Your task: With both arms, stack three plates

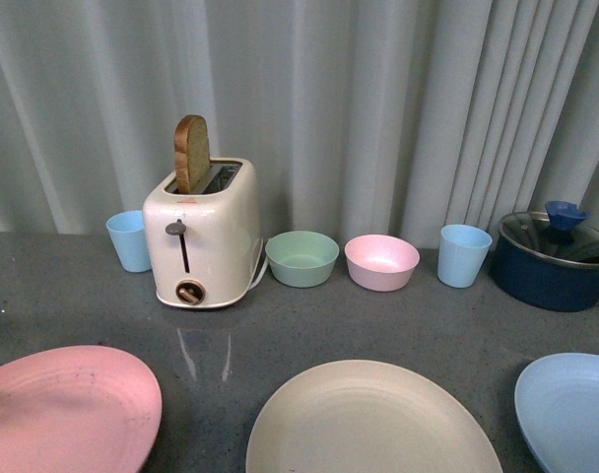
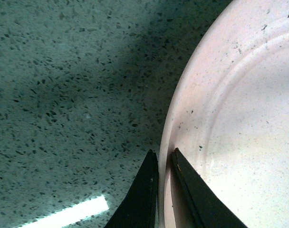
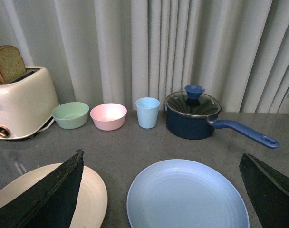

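Three plates lie along the near edge of the grey counter: the pink plate (image 1: 68, 409) at the left, the cream plate (image 1: 368, 419) in the middle, the light blue plate (image 1: 572, 404) at the right. My left gripper (image 2: 164, 154) is shut on the pink plate's (image 2: 239, 118) rim, one finger over it and one outside. My right gripper (image 3: 161, 156) hangs wide open above the light blue plate (image 3: 187, 197), touching nothing, with the cream plate (image 3: 92, 190) beside it. Neither arm shows in the front view.
Along the curtain stand a blue cup (image 1: 130, 239), a cream toaster (image 1: 203, 232) with a bread slice, a green bowl (image 1: 301, 258), a pink bowl (image 1: 381, 261), a second blue cup (image 1: 464, 254) and a dark blue lidded pot (image 1: 556, 258) with a handle (image 3: 246, 134).
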Tool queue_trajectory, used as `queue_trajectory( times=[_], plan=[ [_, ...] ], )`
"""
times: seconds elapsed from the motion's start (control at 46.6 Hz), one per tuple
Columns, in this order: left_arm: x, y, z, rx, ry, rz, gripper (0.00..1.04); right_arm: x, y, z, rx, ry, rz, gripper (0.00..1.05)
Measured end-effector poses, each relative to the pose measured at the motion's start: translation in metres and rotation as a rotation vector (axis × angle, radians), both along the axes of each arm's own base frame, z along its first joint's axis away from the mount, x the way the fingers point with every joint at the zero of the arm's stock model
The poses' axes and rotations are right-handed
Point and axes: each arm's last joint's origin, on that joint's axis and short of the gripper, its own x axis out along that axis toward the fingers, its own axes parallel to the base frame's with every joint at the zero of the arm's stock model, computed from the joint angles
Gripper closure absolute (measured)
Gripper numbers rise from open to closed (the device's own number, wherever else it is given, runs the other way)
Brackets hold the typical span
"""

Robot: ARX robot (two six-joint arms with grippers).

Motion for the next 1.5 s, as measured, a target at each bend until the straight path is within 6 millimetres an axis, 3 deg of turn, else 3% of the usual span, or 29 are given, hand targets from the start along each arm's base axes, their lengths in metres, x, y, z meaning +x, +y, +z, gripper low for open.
queue_trajectory(
  times=[0.58, 0.859, 1.009, 1.18, 1.266, 1.502],
  plan=[
    [0.026, -0.002, 0.051, -0.186, 0.03, 0.03, 1.01, 0.0, 0.0, 0.0, 0.0, 0.0, 0.0, 0.07],
    [0.038, 0.001, 0.09, -0.258, -0.027, 0.051, 1.01, 0.0, 0.0, 0.0, 0.0, 0.0, 0.0, 0.07],
    [0.037, -0.009, 0.118, -0.282, -0.086, 0.025, 1.01, 0.0, 0.0, 0.0, 0.0, 0.0, 0.0, 0.07],
    [0.031, -0.038, 0.151, -0.307, -0.16, -0.044, 1.01, 0.0, 0.0, 0.0, 0.0, 0.0, 0.0, 0.07],
    [0.023, -0.063, 0.162, -0.316, -0.173, -0.104, 1.01, 0.0, 0.0, 0.0, 0.0, 0.0, 0.0, 0.07],
    [-0.003, -0.138, 0.165, -0.326, -0.161, -0.289, 1.01, 0.0, 0.0, 0.0, 0.0, 0.0, 0.0, 0.07]
  ],
)
